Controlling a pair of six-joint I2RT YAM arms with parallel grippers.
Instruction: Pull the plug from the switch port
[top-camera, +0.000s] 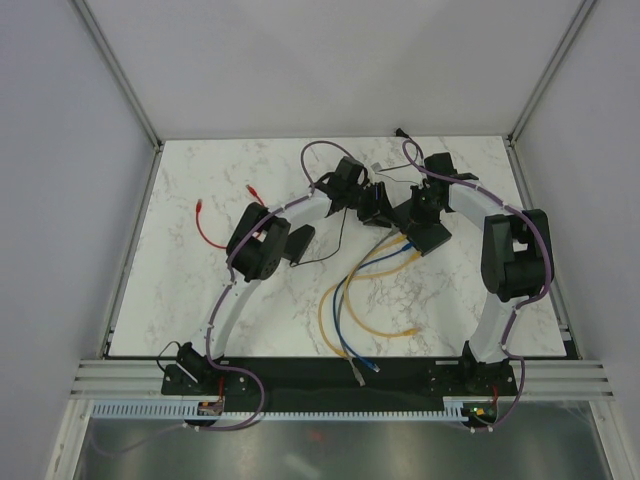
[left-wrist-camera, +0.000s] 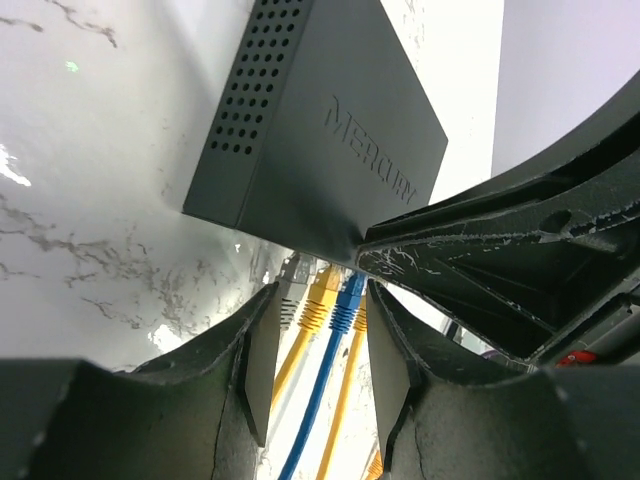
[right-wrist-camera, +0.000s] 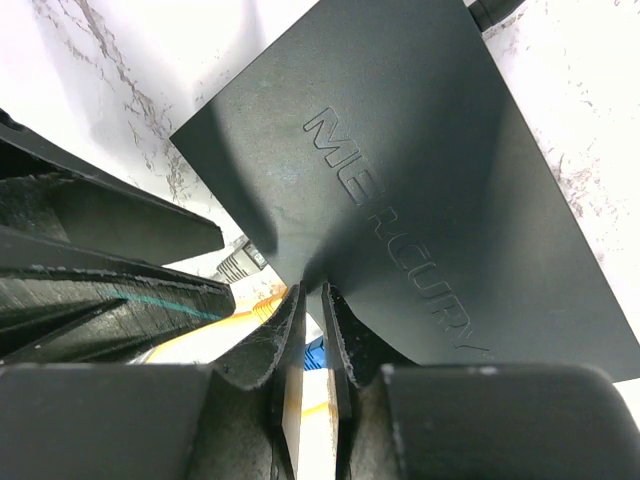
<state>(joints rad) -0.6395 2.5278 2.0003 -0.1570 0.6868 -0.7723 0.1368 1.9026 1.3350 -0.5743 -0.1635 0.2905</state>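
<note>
The switch is a flat black box marked MERCURY, lying mid-table. A grey plug, a yellow plug, a blue plug and a second yellow plug sit in its port row. My left gripper is open, its fingers straddling the first yellow plug and the blue one, with the grey plug just inside the left fingertip. My right gripper is shut on the switch, pressing on its top beside the ports. In the top view the grippers meet at the switch, the left gripper beside the right gripper.
Yellow and blue cables loop from the switch toward the near table edge. A black power brick with a thin cord lies by the left arm. A red cable lies at the far left. White walls enclose the marble table.
</note>
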